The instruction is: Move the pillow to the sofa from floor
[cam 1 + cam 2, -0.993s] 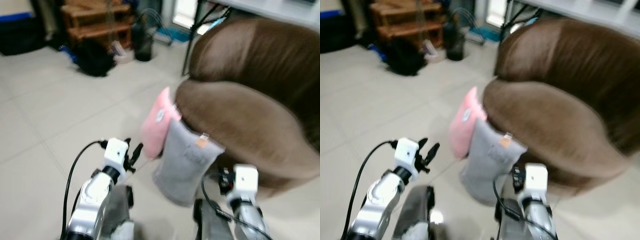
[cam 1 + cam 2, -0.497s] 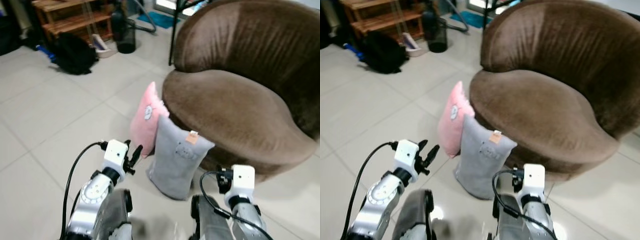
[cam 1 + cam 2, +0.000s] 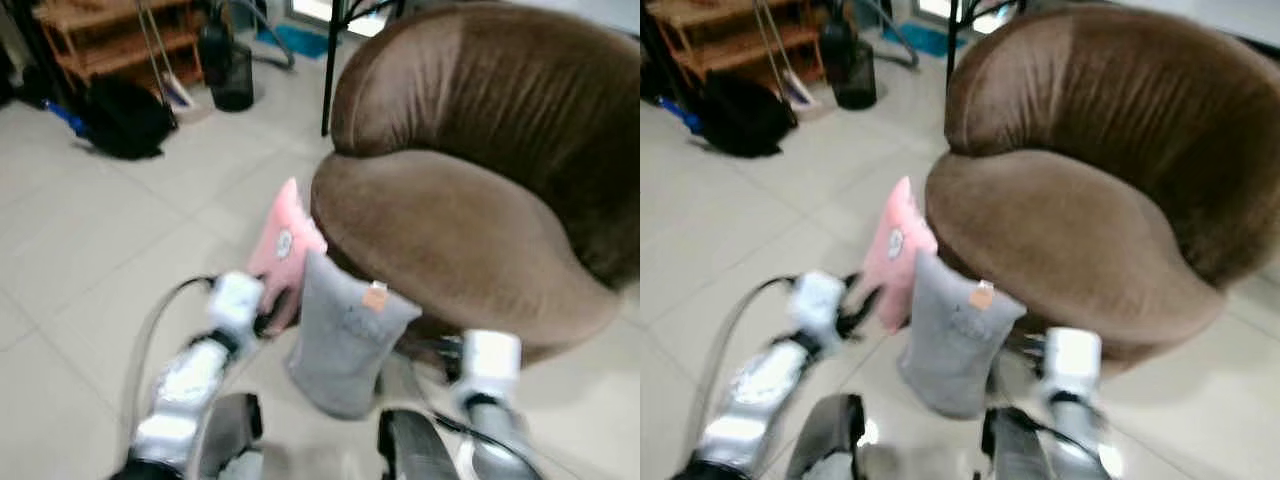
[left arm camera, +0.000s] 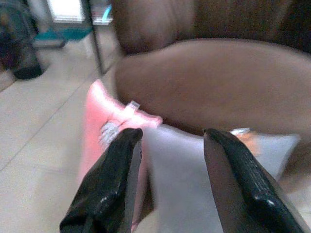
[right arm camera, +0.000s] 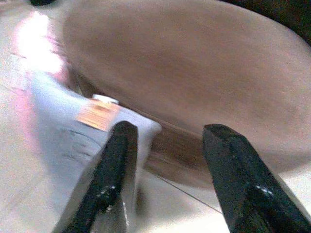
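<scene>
Both sets of jaws stand apart and hold nothing. The left gripper (image 4: 167, 179) faces the seam between the pink pillow (image 3: 280, 245) and the grey pillow (image 3: 345, 335); the right gripper (image 5: 170, 179) points at the grey pillow's right edge. Both pillows stand upright on the floor (image 3: 90, 270), leaning on the brown sofa (image 3: 470, 220) front. Judged step: approach. Next, the grippers must close in on a pillow and clamp it

Black bag (image 3: 122, 118), wooden shelf (image 3: 110, 38)
</scene>
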{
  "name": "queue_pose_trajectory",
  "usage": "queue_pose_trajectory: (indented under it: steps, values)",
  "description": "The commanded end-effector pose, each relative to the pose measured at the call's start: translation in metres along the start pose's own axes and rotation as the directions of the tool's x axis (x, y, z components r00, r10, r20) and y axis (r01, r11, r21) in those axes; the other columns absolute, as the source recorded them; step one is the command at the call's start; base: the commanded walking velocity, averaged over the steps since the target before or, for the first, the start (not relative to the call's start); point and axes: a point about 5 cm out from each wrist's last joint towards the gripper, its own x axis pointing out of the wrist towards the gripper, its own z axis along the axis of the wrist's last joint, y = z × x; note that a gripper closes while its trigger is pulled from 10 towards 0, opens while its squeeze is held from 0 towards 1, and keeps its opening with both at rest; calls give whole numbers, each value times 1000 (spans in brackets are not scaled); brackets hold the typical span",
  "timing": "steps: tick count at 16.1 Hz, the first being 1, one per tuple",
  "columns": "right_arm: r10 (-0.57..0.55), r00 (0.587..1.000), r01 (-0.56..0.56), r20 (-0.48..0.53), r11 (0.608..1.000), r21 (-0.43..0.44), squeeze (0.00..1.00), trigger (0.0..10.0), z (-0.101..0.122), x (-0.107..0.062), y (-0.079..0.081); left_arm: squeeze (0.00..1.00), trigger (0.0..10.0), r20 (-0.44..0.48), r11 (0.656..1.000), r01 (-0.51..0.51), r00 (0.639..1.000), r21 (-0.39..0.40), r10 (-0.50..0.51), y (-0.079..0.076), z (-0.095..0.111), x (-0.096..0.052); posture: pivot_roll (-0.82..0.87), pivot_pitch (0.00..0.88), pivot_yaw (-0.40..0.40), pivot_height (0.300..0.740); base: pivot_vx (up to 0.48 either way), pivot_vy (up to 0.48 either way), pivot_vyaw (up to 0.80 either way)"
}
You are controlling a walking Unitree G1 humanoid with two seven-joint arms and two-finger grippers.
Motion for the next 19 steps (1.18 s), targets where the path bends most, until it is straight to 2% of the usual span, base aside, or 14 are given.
queue_pose_trajectory:
  steps: [1, 2, 3, 12, 14, 15, 16, 19]
  values:
    - [-37, 999, 36, -18, 999, -20, 0, 10000, -4, -2, -15, 0, 10000, 20, 999, 35, 999, -8, -35, -11, 5, 6, 45, 68, -21, 580, 292, 0, 0]
    - [-35, 999, 35, -18, 999, -20, 0, 10000, -3, -2, -15, 0, 10000, 20, 999, 34, 999, -7, -34, -11, 5, 6, 45, 68, -21, 580, 292, 0, 0]
    - [-3, 1000, 2, 12, 1000, 31, 1000, 10000, 0, -2, -12, 0, 10000, 19, 999, 33, 999, -7, -33, -11, 5, 6, 48, 62, -24, 580, 296, 0, 0]
    - [26, 999, -27, 28, 998, 50, 1000, 10000, 1, -3, -11, 0, 10000, 18, 999, 43, 999, -5, -43, -12, 4, 6, 44, 46, -18, 580, 290, 0, 0]
    - [6, 1000, -6, -1, 1000, 17, 1000, 10000, -3, -2, -12, 0, 10000, 12, 999, 51, 999, 0, -51, -13, 3, 8, 44, 46, -18, 580, 274, 0, 0]
    - [-4, 1000, 4, -10, 1000, 11, 71, 10000, -4, -2, -13, 0, 10000, 5, 998, 56, 998, 6, -56, -13, 2, 8, 44, 46, -18, 580, 0, 0, 0]
    - [-13, 1000, 13, -16, 1000, 10, 0, 10000, -5, -2, -15, 0, 10000, 5, 998, 67, 998, -2, -67, -15, 1, 9, 44, 46, -18, 580, 0, 0, 0]
    - [-18, 1000, 19, -17, 1000, 16, 0, 10000, -5, -3, -16, 0, 10000, -3, 998, 69, 998, 13, -69, -16, 0, 8, 36, 51, -12, 580, 0, 0, 0]
